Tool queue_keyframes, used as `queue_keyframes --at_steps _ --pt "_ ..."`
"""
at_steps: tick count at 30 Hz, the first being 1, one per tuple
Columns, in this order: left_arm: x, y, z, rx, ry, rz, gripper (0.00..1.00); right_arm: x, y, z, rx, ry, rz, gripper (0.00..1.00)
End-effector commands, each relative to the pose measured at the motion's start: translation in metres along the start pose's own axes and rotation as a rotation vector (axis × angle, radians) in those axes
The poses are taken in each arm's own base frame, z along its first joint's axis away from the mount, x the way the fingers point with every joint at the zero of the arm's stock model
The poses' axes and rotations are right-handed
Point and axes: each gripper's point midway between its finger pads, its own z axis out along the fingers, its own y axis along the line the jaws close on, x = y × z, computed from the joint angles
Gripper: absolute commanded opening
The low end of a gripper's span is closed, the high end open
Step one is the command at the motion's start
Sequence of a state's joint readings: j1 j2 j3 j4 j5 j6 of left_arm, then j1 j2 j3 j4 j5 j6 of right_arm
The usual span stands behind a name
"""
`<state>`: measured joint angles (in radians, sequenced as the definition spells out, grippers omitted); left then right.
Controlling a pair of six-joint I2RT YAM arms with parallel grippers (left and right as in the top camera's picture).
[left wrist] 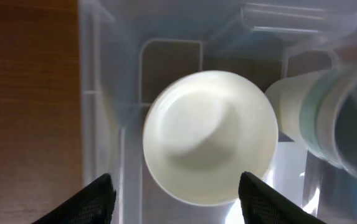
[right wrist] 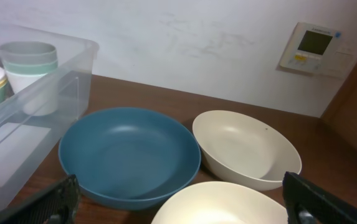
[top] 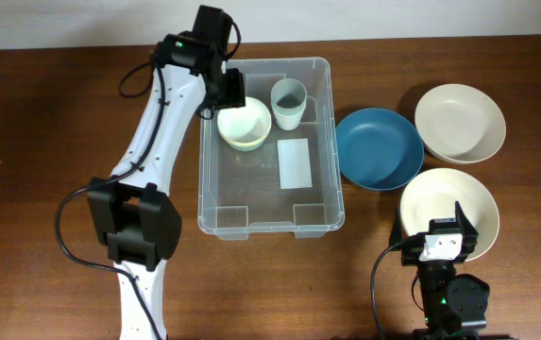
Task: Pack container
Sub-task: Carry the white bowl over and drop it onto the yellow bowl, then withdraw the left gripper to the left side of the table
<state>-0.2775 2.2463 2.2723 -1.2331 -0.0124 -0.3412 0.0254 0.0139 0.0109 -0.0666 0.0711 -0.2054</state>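
Observation:
The clear plastic container (top: 270, 212) stands mid-table with a white label (top: 295, 162) on its base. Inside it at the far end are a small white bowl (top: 245, 123) and stacked pale cups (top: 288, 102). My left gripper (top: 221, 94) hovers open over the container's far left corner, just above the white bowl (left wrist: 209, 135), holding nothing; the cups (left wrist: 328, 115) are to its right. My right gripper (top: 443, 247) is open and empty at the near right, over a cream bowl (top: 448, 210). The wrist view shows that bowl (right wrist: 228, 205) between its fingers.
A blue bowl (top: 378, 147) sits right of the container, also in the right wrist view (right wrist: 128, 155). Another cream bowl (top: 459, 123) lies at the far right (right wrist: 247, 148). A wall with a white control panel (right wrist: 311, 46) is behind the table.

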Motion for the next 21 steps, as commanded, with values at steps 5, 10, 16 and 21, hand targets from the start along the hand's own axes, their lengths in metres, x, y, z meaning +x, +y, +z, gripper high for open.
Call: queue_keyframes --at_steps 5,10,16,21 --pt "-0.031 0.043 -0.04 -0.023 -0.077 -0.066 0.65 0.003 -0.004 0.0 0.021 0.009 0.003 0.99" --pt "-0.037 0.099 -0.046 -0.068 -0.071 -0.168 0.79 0.003 -0.004 0.0 0.021 0.009 0.004 0.99" --pt "-0.032 0.166 -0.051 -0.134 -0.042 -0.287 0.99 0.003 -0.004 0.0 0.021 0.009 0.003 0.99" --pt "-0.024 0.211 -0.057 -0.182 -0.022 -0.371 0.99 0.003 -0.004 0.0 0.021 0.009 0.003 0.99"
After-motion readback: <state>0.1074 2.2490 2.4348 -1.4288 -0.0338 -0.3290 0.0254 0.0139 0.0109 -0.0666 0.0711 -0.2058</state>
